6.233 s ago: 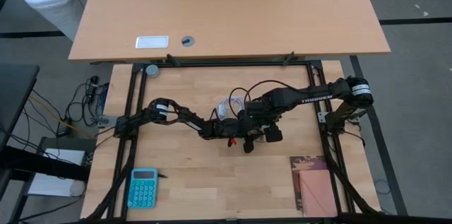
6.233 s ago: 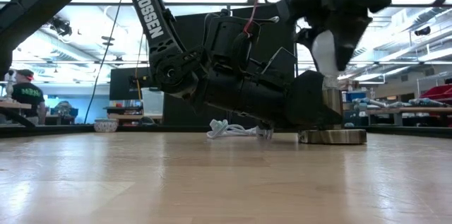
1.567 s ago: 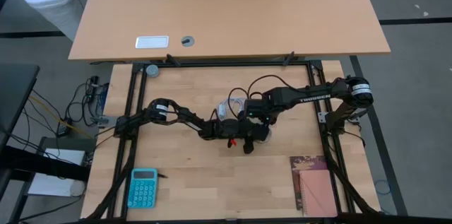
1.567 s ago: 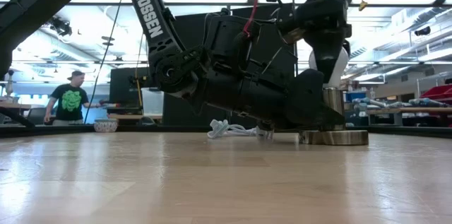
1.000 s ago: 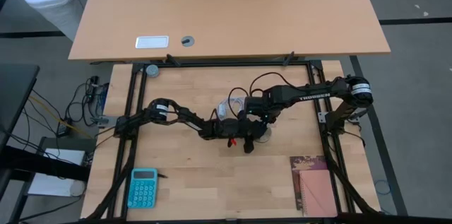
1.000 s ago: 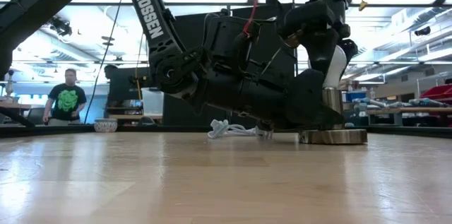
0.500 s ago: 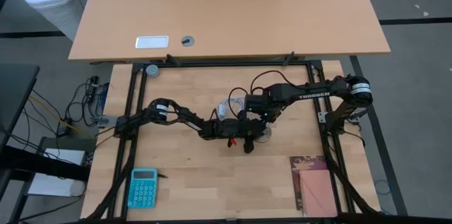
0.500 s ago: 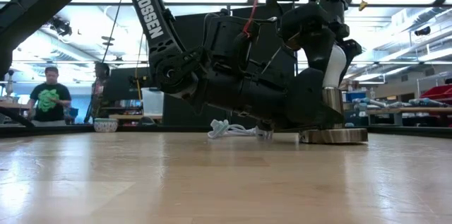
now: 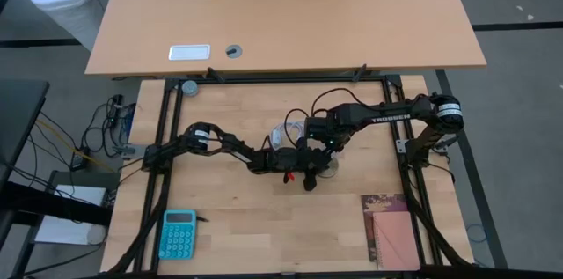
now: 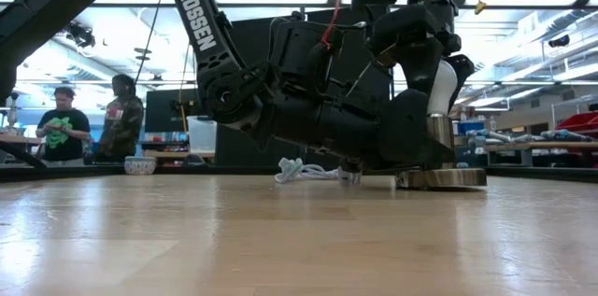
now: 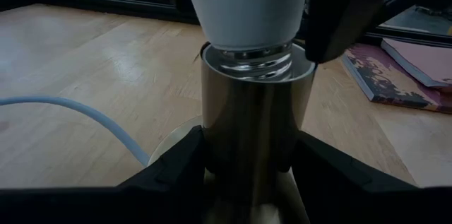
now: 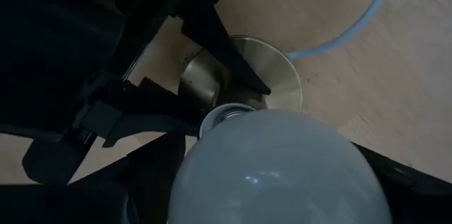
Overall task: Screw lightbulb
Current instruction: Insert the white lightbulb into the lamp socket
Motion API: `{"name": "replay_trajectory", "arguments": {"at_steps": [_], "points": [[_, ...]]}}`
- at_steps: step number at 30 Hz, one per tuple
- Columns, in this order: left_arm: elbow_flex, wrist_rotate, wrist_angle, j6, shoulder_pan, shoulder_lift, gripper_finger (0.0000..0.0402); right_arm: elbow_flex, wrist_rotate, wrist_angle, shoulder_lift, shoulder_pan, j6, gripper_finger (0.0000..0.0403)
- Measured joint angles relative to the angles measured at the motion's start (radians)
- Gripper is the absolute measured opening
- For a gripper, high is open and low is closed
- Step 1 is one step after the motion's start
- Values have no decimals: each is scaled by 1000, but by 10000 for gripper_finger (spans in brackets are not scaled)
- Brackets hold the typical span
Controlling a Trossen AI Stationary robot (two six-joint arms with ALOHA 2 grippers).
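Left gripper [image 11: 248, 174] pinches socket [image 11: 254, 111] — right gripper [image 12: 275, 174] spread around lightbulb [image 12: 279, 167]; cable [image 10: 308, 171] behind.

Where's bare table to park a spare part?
Free: the stretch between the calculator and the notebook. Crowded: centre, where the left gripper clamps the socket, the right gripper is around the lightbulb, beside the cable.

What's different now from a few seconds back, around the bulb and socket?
The right gripper has turned about the lightbulb. The bulb stays upright with its base in the socket. The left gripper still clamps the socket; cable, calculator and notebook unmoved.
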Motion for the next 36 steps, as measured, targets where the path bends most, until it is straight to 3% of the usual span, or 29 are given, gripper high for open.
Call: {"name": "replay_trajectory", "arguments": {"at_steps": [15,25,36], "points": [[0,0,-2,4,0,0,193,7,6,2,-13,0,-31,316],[0,0,-2,4,0,0,193,8,70,4,-87,4,-25,313],[0,0,-3,3,0,0,193,8,92,8,-86,24,-31,311]]}}
